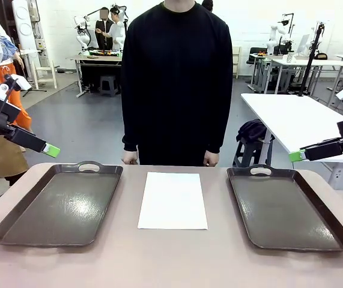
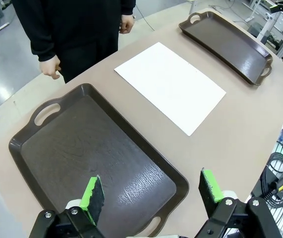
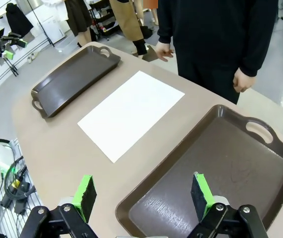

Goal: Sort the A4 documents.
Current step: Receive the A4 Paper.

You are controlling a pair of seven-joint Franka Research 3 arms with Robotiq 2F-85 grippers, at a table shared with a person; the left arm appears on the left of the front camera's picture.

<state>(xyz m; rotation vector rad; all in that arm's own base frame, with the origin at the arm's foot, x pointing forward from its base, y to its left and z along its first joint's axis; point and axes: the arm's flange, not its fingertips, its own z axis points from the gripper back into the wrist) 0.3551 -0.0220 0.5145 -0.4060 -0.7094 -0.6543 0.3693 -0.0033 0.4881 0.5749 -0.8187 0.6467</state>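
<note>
The table (image 1: 171, 264) holds a white sheet (image 1: 173, 200) flat at its centre, touching neither tray. Left tray (image 1: 60, 204) lies at the sheet's 9 o'clock, right tray (image 1: 288, 207) at 3, a person (image 1: 177, 78) at 12. Left gripper (image 2: 151, 189) and right gripper (image 3: 143, 192) hover with jaws apart, empty.

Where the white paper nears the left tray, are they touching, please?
Apart. The front view shows a bare strip of table between the paper and the left tray; the left wrist view agrees.
</note>
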